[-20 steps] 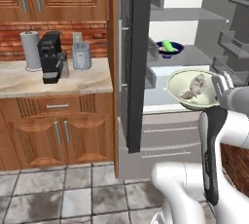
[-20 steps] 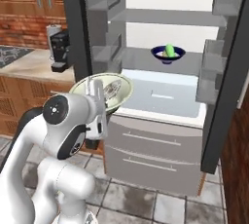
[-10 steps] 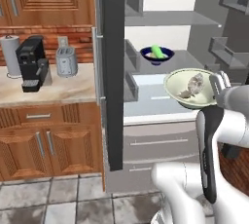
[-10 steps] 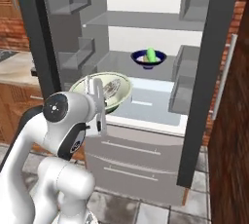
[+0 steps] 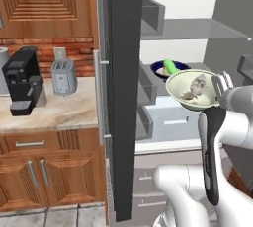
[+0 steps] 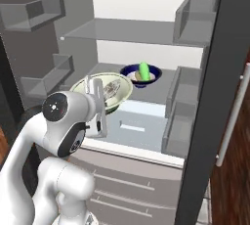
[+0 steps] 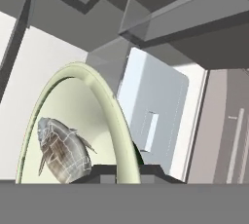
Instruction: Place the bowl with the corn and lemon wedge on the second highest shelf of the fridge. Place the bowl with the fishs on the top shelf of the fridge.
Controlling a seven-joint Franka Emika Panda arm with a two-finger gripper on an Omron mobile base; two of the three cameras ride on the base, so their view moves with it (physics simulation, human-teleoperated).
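The gripper pinches the rim of the bowl with the fishs, keeping it level below the top shelf ahead for a lift.

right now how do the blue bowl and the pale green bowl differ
The blue bowl is dark outside with a cream inside and looks smaller; the pale green bowl is light all over.
The blue bowl rests on a fridge shelf; the pale green bowl is held in the air at its rim by the gripper.
The blue bowl holds a green corn cob; the pale green bowl holds grey fish.
Both are round and upright.
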